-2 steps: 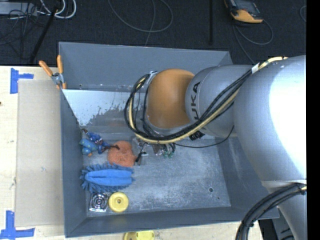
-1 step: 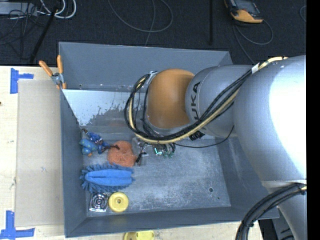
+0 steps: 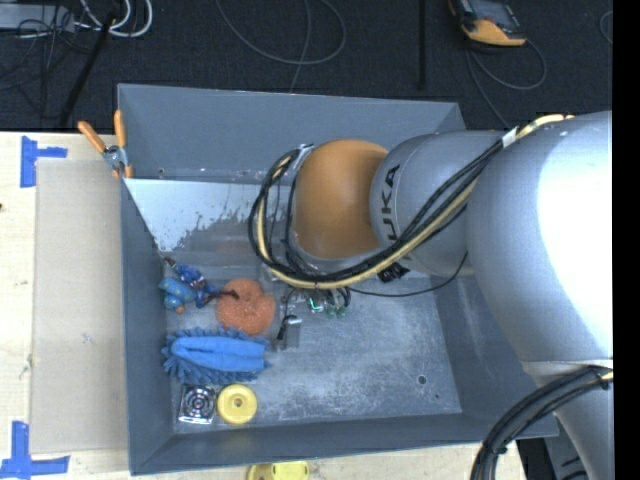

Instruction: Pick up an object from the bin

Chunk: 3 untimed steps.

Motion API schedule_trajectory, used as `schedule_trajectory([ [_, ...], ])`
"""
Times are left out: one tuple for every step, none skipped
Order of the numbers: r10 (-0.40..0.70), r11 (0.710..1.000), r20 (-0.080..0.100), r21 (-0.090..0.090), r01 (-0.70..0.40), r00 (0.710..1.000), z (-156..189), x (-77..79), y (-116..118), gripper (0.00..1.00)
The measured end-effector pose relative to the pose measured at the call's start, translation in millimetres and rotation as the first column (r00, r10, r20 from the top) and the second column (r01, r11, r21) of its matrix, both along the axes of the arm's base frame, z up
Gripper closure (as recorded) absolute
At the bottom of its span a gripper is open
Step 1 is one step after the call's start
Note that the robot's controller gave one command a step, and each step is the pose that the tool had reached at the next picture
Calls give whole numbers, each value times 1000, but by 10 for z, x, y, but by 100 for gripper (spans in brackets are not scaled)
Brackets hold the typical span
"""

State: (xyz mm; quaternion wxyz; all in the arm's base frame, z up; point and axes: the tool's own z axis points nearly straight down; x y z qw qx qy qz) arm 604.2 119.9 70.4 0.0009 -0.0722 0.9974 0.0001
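left in grey bin (image 3: 350, 388), orange ball (image 3: 245, 307), blue mitt (image 3: 215, 355), yellow disc (image 3: 237, 404)

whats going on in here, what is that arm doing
The arm reaches into the grey bin from the right. Its end effector is low, just right of an orange-brown ball and a shaggy blue mitt. I see nothing held in it. A small blue toy, a yellow disc and a silvery round piece lie close by at the bin's left.
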Motion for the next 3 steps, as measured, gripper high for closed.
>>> schedule_trajectory([
  [53,999,0,-3,-53,999,-1,32,143,0],
  [-104,995,2,1,104,995,119,72,327,100],
  [-104,995,2,1,104,995,119,72,327,100],
])
